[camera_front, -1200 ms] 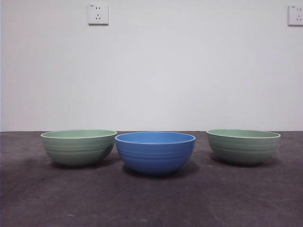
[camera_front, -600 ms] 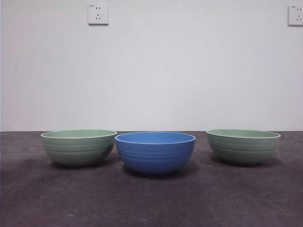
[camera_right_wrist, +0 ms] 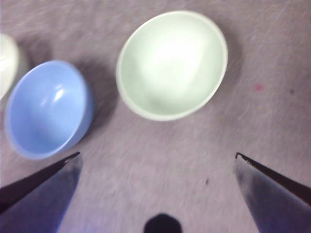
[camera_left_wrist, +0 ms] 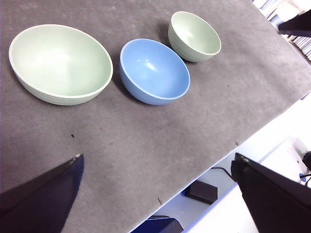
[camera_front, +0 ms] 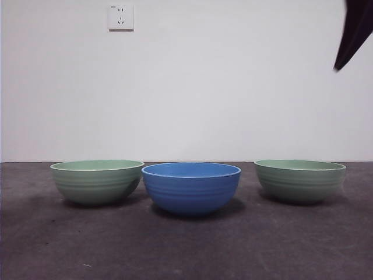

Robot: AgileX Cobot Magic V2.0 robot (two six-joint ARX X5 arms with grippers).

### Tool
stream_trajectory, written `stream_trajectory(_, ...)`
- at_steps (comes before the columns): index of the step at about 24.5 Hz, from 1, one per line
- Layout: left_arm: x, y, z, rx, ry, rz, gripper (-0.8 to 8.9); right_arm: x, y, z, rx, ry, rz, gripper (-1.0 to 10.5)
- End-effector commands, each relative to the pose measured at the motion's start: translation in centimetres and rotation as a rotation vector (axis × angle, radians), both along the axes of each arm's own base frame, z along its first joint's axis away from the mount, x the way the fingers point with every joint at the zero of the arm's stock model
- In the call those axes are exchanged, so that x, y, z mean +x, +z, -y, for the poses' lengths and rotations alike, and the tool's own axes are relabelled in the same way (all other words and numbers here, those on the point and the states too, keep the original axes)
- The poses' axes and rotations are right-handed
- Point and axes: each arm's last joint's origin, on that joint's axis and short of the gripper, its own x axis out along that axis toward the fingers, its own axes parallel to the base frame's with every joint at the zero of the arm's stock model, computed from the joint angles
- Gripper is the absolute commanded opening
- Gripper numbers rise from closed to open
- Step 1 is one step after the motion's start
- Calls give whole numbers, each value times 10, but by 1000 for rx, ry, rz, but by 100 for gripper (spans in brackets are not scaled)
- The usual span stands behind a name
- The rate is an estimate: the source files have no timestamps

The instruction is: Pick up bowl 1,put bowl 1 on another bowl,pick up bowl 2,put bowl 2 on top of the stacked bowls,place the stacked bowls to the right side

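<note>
Both grippers are hanging spread wide with nothing between the jaws; right gripper [camera_right_wrist: 155,160] is hovering above the right-hand green bowl [camera_right_wrist: 172,64], its dark tip showing in the front view at the top right corner [camera_front: 352,32]; left gripper [camera_left_wrist: 158,167] is sitting high over the table's near edge, looking down along the row of bowls, well apart from all three.

Table [camera_front: 186,245] is wearing a dark grey felt-like cover with a few small specks; a plain white wall is standing behind it with a socket [camera_front: 120,17] high up; past the table edge in the left wrist view a pale floor, a black box and a cable are showing.

Three bowls are sitting upright in a row, none stacked; blue bowl [camera_front: 191,188] is sitting in the middle, slightly nearer the front camera; left-hand green bowl [camera_front: 97,181] is lying just beside it, rims close, contact unclear; the right-hand green bowl [camera_front: 299,180] is standing apart from the blue one; all three are showing bare insides; ribbing is running round each outer wall, rims pale.
</note>
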Motion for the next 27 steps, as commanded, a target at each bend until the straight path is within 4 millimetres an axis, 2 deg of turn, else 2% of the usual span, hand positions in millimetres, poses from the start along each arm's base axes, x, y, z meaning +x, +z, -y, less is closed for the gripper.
stream_trajectory(1,0,2,0,-5,-2,11,696,25,-12,-3,-8,-18,-48,593)
stream_trajectory(3,0,2,0,-5,-2,11,696,42,-20,-4,-25,-28,-71,582)
stream_trajectory(5,0,2,0,-5,-2,11,696,57,-31,-5,-40,-36,-94,525)
stream_trajectory(11,0,2,0,-5,-2,10,696,90,-60,-6,-88,-73,-126,490)
stream_trajectory(23,0,2,0,-5,-2,11,696,114,-91,-8,-95,-108,-131,224)
stream_trajectory(27,0,2,0,-5,-2,11,696,117,-97,-8,-103,-114,-138,214)
